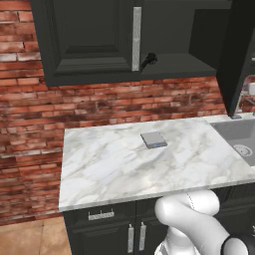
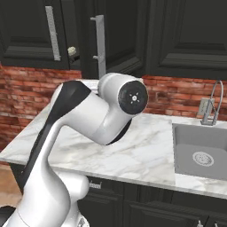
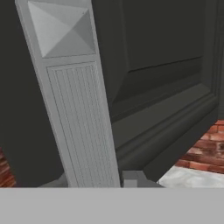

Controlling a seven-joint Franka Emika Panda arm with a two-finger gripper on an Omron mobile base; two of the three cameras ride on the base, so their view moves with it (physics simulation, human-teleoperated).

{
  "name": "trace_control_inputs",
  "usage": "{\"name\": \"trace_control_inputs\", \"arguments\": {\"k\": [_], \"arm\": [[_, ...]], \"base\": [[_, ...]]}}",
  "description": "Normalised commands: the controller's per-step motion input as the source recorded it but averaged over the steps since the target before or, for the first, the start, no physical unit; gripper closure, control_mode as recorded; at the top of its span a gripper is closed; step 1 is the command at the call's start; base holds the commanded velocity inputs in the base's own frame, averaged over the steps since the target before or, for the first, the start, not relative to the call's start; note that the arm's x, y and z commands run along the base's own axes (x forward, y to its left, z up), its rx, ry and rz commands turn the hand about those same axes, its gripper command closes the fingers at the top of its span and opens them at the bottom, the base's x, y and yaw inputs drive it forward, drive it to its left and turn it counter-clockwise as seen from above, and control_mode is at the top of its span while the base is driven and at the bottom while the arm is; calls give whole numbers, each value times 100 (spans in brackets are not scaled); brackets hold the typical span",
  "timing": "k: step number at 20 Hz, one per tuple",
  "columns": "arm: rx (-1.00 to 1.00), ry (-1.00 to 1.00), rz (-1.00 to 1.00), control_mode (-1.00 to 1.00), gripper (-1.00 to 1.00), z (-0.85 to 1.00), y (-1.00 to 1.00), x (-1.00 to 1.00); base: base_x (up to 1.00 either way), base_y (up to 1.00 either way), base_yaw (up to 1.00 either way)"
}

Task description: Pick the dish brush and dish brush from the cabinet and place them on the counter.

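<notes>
**Close against the cupboard handle, brushes on the shelf**

My camera sits right up against a long silver bar handle (image 3: 74,113), which leans across the picture with its ribbed face toward me. Beside it is a black panelled door (image 3: 166,65). A scrap of brick wall (image 3: 210,144) and a corner of the counter (image 3: 192,177) show past the door's lower edge. I cannot tell whether my fingers are spread, pressed together or pinching the bar, because the tips are not clear at the bottom of my view.

From the left base view, the wall cabinet (image 1: 84,40) has its left door closed. The space to the right of that door's handle (image 1: 136,37) is open and dark. The black brush (image 1: 149,61) lies at the front of the inner shelf, just beside the foot of that handle.

From the right base view, a cream round brush head (image 2: 72,50) peeks out of the same opening. It sits between one silver handle (image 2: 52,33) and the bar on the swung-out door (image 2: 101,44).

On the white marble counter (image 1: 99,174), a flat grey pad (image 1: 153,140) lies near the middle. It is well apart from the sink (image 2: 199,155) and the tap (image 2: 215,104).
</notes>
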Motion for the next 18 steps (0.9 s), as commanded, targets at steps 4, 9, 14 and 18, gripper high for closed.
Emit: {"name": "trace_control_inputs", "arguments": {"k": [4,9,14,18], "arm": [[0,1,2,-100,100,0,-22,-2],[0,0,2,-100,100,0,-15,0],[0,1,2,-100,100,-2,-19,0],[0,2,0,-100,100,-3,-26,0]], "base": [[0,0,0],[0,0,0],[0,0,0],[0,0,0]]}}
